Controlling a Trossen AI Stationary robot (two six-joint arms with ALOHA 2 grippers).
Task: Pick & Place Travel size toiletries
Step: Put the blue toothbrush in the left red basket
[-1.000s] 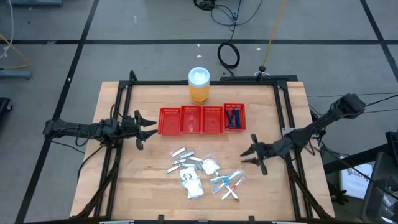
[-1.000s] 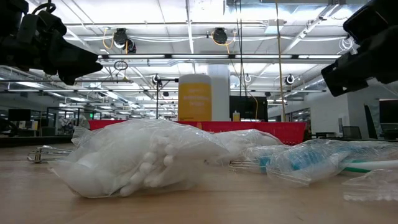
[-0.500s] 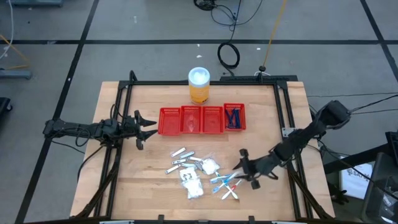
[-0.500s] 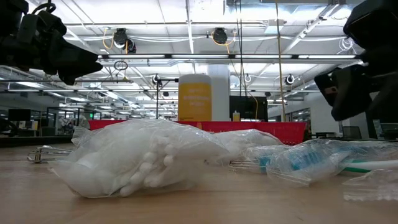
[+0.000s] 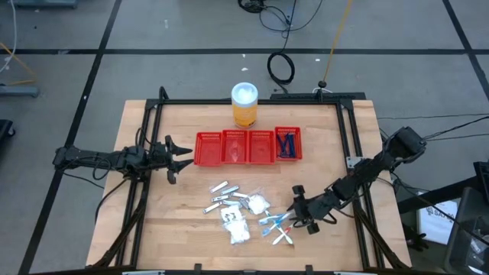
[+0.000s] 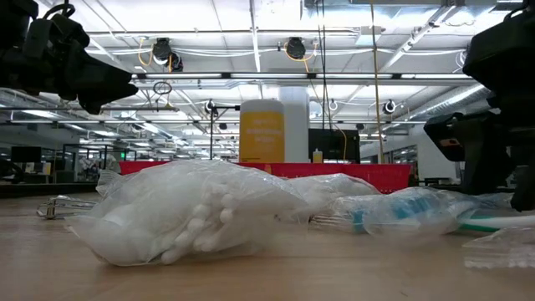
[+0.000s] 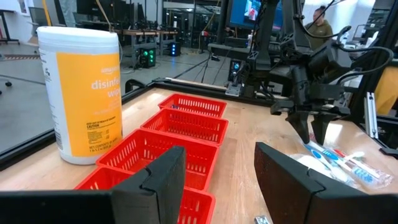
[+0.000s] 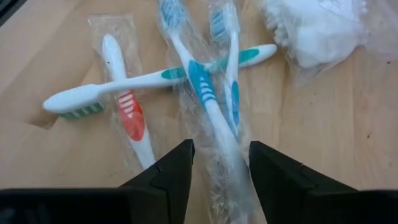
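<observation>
Several toothbrushes in clear wrap [image 5: 276, 225] lie crossed on the table near its front: a blue one [image 8: 202, 87], a red one [image 8: 127, 115] and a green one [image 8: 155, 78]. My right gripper [image 8: 221, 146] is open and low over them, one finger on each side of the blue toothbrush's handle. White crinkly packets [image 5: 238, 225] and silvery nail clippers lie to their left. Dark blue razors [image 5: 288, 143] lie in the red tray's rightmost compartment. My left gripper [image 5: 179, 150] is open and empty beside the tray's left end. My right gripper's fingers [image 8: 177, 171] stand on either side of the blue toothbrush's handle [image 8: 217, 134], slanting down from the table's right and lying across it. I cannot tell whether they touch its clear wrap. The toothbrush lies flat on the table.
The red four-compartment tray [image 5: 229, 147] stands mid-table, with the orange jar with a white lid [image 5: 244, 105] behind it. A bag of white swabs [image 6: 184, 213] lies close to the toothbrushes. A black frame [image 5: 153, 122] runs around the work area.
My right gripper has moved toward the table's near edge and left, and down, from open table right of the pile to just over the toothbrushes. The toiletries have stayed where they were.
</observation>
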